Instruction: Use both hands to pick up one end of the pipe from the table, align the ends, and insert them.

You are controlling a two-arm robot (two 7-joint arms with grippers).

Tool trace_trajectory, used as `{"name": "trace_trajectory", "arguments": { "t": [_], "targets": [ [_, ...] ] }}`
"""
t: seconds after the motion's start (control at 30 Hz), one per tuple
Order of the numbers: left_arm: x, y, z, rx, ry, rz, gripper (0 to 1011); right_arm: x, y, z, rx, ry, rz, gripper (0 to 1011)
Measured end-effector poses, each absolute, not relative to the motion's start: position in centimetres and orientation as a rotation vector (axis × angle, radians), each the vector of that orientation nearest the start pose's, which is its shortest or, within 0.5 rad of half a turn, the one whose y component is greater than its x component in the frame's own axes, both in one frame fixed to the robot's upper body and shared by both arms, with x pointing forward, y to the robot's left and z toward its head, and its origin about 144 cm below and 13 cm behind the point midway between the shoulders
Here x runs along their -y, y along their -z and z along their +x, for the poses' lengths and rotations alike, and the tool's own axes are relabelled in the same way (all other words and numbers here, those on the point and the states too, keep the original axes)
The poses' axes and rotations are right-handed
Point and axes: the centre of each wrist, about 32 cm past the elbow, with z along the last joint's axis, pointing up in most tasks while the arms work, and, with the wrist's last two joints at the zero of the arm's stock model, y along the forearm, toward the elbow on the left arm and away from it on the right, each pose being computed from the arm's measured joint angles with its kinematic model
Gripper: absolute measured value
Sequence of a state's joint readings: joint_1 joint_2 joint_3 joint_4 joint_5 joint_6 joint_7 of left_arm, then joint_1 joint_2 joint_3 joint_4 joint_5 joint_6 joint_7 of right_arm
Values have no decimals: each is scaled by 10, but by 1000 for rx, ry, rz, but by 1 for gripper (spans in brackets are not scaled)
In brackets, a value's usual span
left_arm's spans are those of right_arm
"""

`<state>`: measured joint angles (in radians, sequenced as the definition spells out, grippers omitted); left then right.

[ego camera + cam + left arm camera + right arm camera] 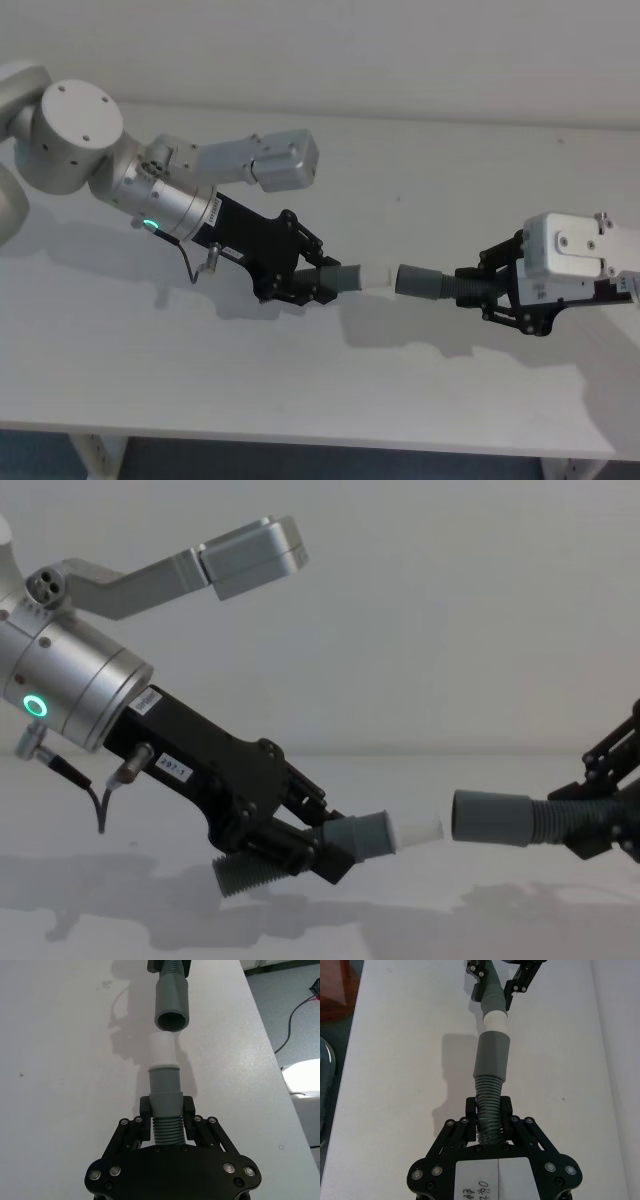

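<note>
The narrow white spigot [375,274] on the smooth grey collar [362,835] of the short corrugated hose piece is facing the wider smooth grey socket cuff [423,281] of the longer corrugated hose [487,1110], the two ends lying just apart above the plain matte white table [300,390] and not yet inserted. The black ribbed left gripper [166,1115] is clamping the short piece behind its collar, while the black right gripper [490,1120] is clamping the long hose behind its cuff. In the chest view the spigot is tilting slightly upward against the near-level cuff, so the insertion appears to hinge on bringing both long axes into one line.
</note>
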<state>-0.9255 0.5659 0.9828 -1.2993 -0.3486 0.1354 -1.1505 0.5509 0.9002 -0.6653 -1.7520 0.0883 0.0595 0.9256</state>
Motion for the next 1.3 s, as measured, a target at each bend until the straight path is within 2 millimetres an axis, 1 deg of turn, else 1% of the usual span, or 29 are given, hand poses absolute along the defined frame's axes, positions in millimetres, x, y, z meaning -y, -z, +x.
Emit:
{"name": "trace_trajectory", "arguments": {
  "t": [0.73, 1.3],
  "targets": [
    [-216, -1299, 610, 218, 82, 617, 364, 285, -1316, 515, 564, 145, -781, 271],
    [-211, -1298, 615, 216, 101, 608, 364, 280, -1317, 521, 562, 139, -794, 271]
  ]
}}
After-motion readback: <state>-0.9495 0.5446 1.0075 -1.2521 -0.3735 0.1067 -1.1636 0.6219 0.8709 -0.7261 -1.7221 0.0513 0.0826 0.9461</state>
